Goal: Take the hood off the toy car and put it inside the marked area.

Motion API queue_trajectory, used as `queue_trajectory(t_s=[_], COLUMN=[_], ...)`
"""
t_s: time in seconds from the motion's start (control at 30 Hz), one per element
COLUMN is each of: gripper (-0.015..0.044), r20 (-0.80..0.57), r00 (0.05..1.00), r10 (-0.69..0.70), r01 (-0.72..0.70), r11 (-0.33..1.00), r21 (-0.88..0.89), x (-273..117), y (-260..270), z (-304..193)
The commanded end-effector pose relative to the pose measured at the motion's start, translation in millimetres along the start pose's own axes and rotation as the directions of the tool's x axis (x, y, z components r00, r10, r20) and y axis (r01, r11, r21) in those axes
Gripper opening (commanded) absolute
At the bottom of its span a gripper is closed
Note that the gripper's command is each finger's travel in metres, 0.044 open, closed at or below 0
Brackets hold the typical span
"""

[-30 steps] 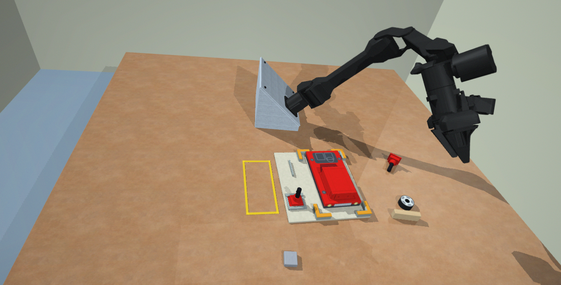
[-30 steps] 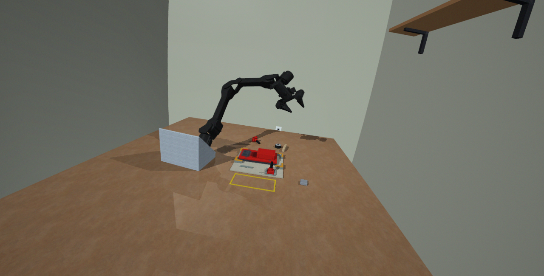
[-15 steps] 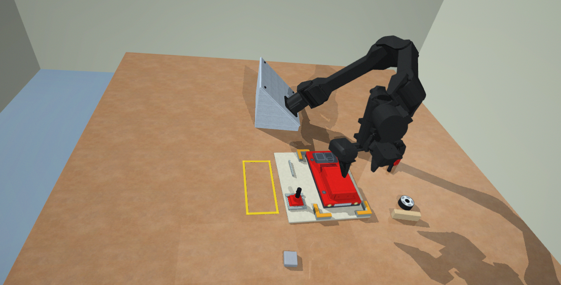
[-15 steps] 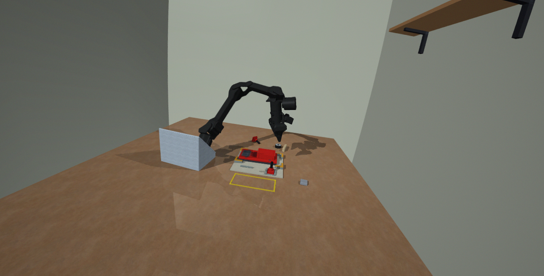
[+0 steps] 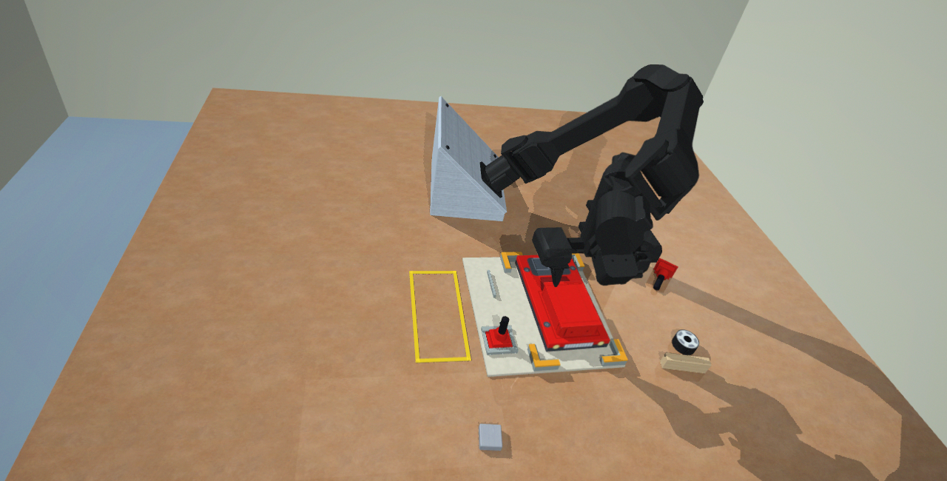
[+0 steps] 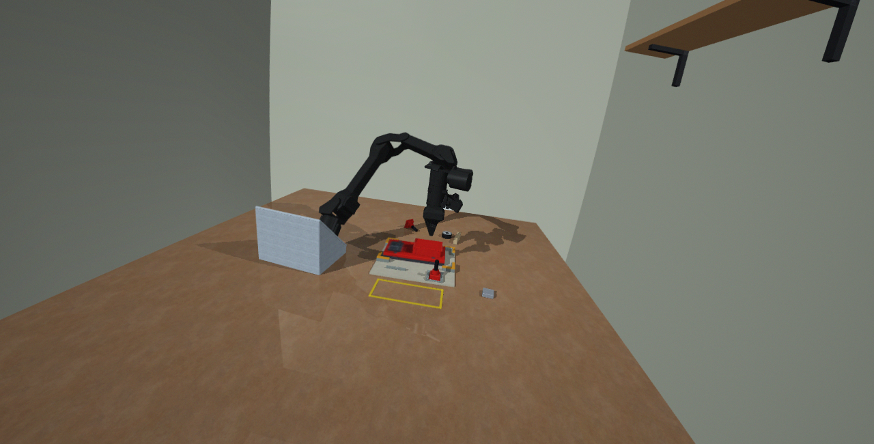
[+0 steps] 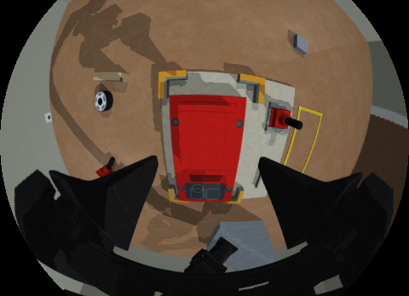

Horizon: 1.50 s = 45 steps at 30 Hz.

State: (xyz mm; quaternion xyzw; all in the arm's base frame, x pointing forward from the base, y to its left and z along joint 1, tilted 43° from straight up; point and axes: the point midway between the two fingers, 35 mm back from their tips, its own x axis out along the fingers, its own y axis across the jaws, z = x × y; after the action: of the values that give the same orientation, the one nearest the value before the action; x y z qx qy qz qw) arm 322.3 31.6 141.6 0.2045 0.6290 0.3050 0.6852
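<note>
- Above the far end of the car, the gripper hangs pointing down, its jaws spread wide with nothing between them and clear of everything.
- From the wrist view, the two dark fingers frame the car's grey end, one on each side.
- On the car, the red hood is in place; the car sits on a pale board between orange corner brackets.
- Left of the board, the yellow marked area lies on the table, just beside the board's edge.
- Near the board's left corner stands a red block with a black peg.
- Right of the board lie a black wheel, a small wooden block and another red piece.
- Far behind stands a grey wedge carrying the arm's base; a small grey cube lies at the near side.
</note>
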Motion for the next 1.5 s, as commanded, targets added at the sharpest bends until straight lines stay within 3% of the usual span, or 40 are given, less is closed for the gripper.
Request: queue_trajectory(t_s=[0.0, 1.47], gripper=[0.0440, 0.0440], r20=[-0.003, -0.002], r00=[1.000, 1.000], r10=[-0.004, -0.002], r01=[0.004, 0.002], r11=[1.000, 1.000], r21=[0.004, 0.004], x=[3, 41], y=[-1, 1], z=[-1, -4])
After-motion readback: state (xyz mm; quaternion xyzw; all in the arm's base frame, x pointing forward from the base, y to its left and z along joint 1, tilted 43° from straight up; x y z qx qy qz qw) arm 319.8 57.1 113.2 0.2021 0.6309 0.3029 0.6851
